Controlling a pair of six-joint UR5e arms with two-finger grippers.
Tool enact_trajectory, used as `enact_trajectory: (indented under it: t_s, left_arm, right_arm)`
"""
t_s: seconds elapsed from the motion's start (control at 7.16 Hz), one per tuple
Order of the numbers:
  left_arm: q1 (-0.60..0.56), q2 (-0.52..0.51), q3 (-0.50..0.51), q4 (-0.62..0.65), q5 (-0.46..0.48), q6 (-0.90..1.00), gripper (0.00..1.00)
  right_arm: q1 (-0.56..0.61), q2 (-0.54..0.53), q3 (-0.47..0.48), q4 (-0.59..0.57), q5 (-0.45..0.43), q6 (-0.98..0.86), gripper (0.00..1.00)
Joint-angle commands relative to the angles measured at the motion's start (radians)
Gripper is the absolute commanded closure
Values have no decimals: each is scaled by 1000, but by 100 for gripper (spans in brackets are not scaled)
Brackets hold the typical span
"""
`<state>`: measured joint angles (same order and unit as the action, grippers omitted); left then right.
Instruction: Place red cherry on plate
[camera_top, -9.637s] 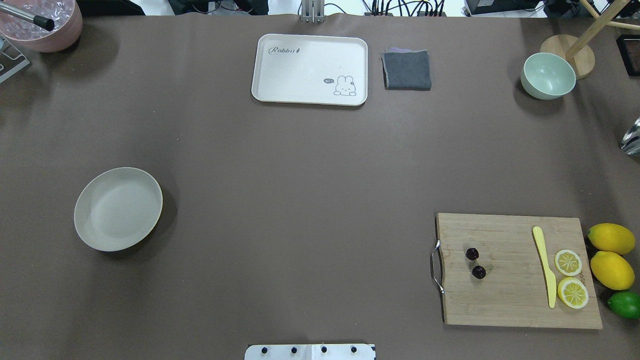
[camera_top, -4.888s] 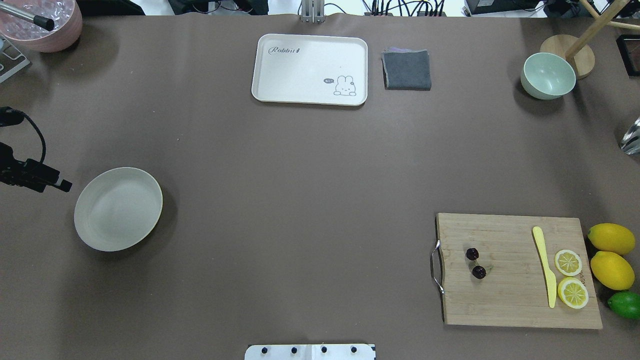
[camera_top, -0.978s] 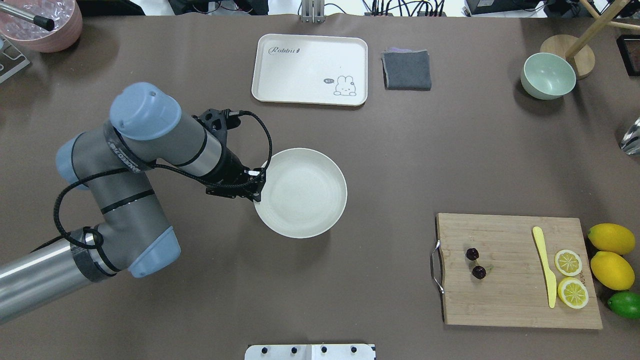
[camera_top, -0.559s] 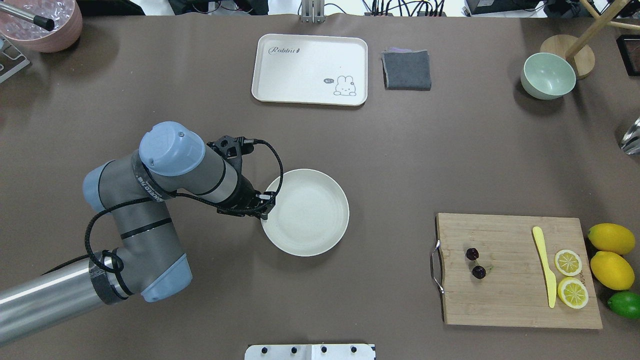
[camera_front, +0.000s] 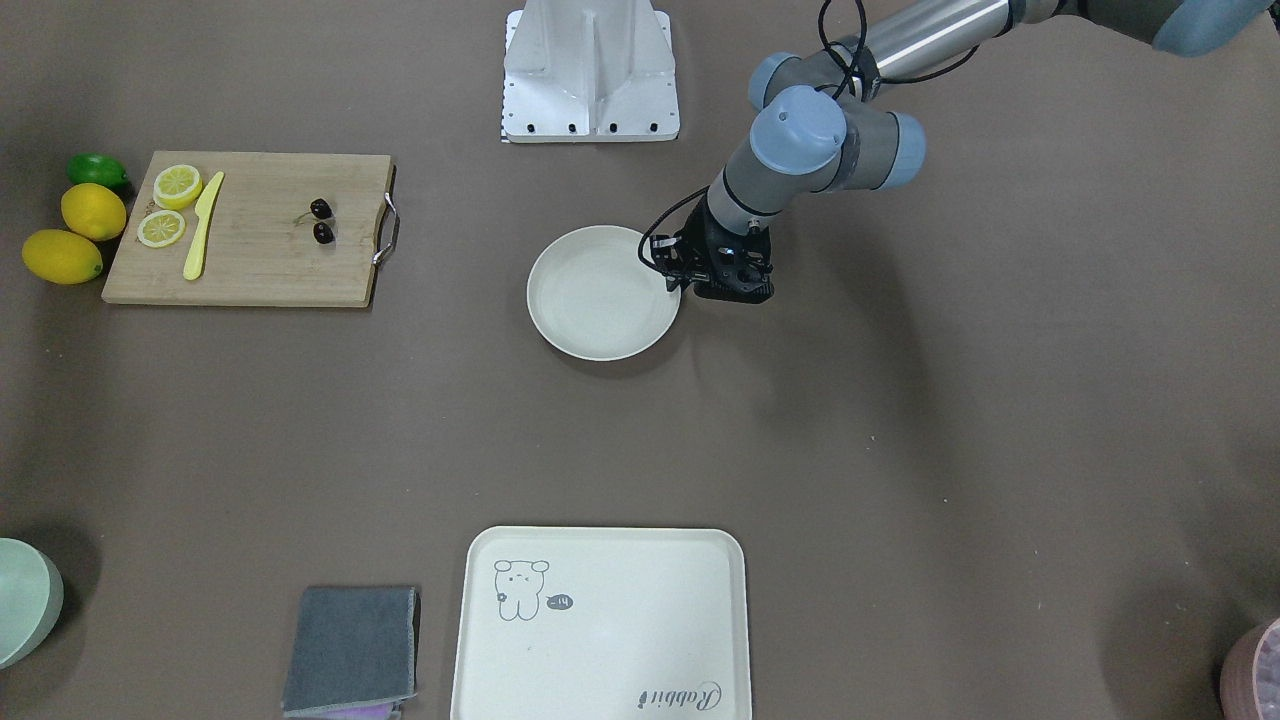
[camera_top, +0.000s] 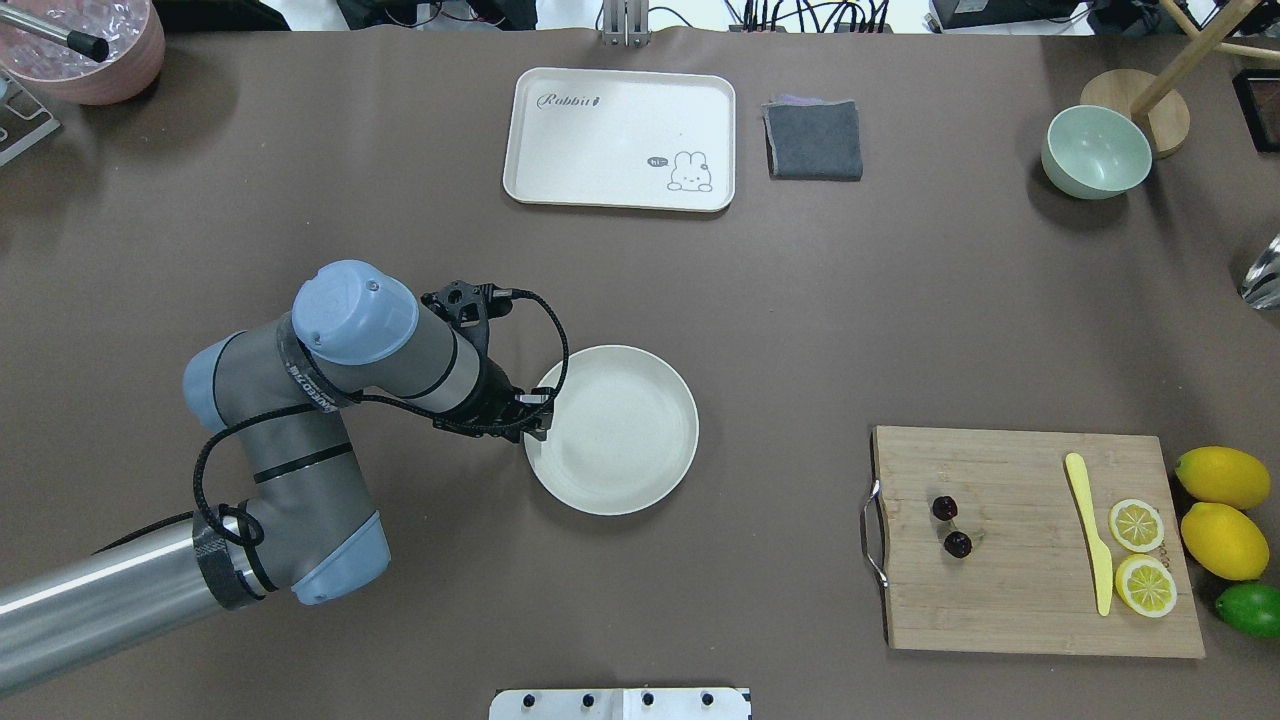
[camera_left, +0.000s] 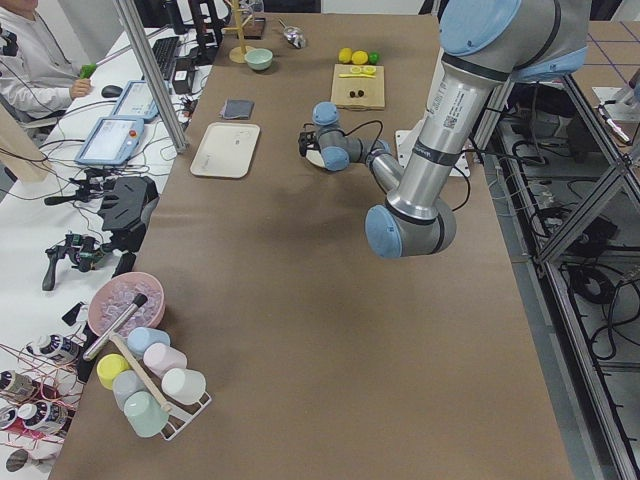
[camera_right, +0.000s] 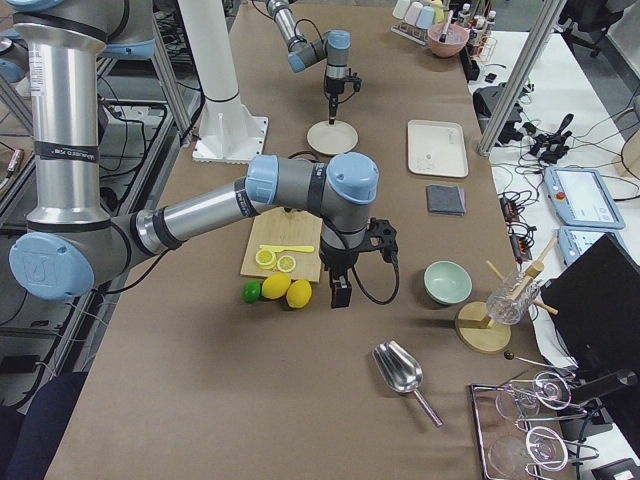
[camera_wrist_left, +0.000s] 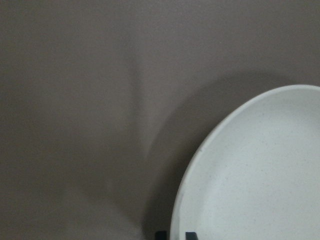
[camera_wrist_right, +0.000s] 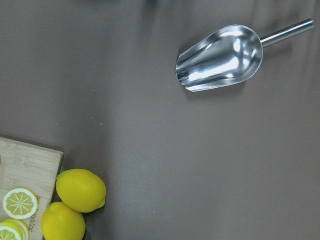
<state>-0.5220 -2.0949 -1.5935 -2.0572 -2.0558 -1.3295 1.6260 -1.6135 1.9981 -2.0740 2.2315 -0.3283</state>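
Note:
The red cherry (camera_top: 950, 525) is a dark pair on a green stem, lying on the left part of the wooden cutting board (camera_top: 1010, 600), also seen from across the table (camera_front: 320, 220). The off-white plate (camera_top: 625, 440) sits mid-table, well left of the board. My left gripper (camera_top: 535, 420) is opening to let go of the plate's left rim; in the left wrist view its fingertips (camera_wrist_left: 190, 235) straddle the rim of the plate (camera_wrist_left: 260, 175). My right gripper (camera_right: 340, 295) hangs over the table beyond the lemons, far from the cherry; I cannot tell whether it is open.
On the board lie a yellow knife (camera_top: 1090, 530) and two lemon slices (camera_top: 1140, 555). Two lemons (camera_top: 1222, 510) and a lime (camera_top: 1250, 608) sit to its right. A rabbit tray (camera_top: 620, 138), grey cloth (camera_top: 813, 140), green bowl (camera_top: 1095, 152) and metal scoop (camera_wrist_right: 220, 59) lie further out.
The left arm came in, took the plate from the table's left side and carried it to the middle. In the last second it began to let go of the plate.

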Motion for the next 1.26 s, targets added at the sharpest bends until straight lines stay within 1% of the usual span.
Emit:
enact_trajectory:
  t_s: [0.0,0.14,0.28,0.42,0.56,0.7,0.84,0.98,1.12]
  left_arm:
    - [-33,2,-8,3,-10,15,2]
    - [-88,47,-38,3,-82,56,2]
    - [-193,132,-110,3,-180,135,2]
    - [-322,260,-205,3,-286,224,2]
    - [-472,385,-257,3,-404,351,2]
    - [-609,497,-264,0,-487,503,2]
    - [-703,595,-257,2,-529,650,2]
    - [-764,683,-250,2,-531,768,2]
    - [-818,737,-241,5,-549,858,2]
  right_arm:
    - [0,3,1,0,0,0,0]
    - [0,4,1,0,0,0,0]
    - [0,20,-4,-5,0,3,0]
    - [0,27,1,-20,0,3,0]
    - [-1,27,-1,-21,25,5,0]
    - [-2,30,-5,-21,58,17,0]
    - [-3,32,1,-21,60,31,0]
    - [-8,37,-2,-21,60,32,0]
    - [-9,37,-8,-20,60,44,0]
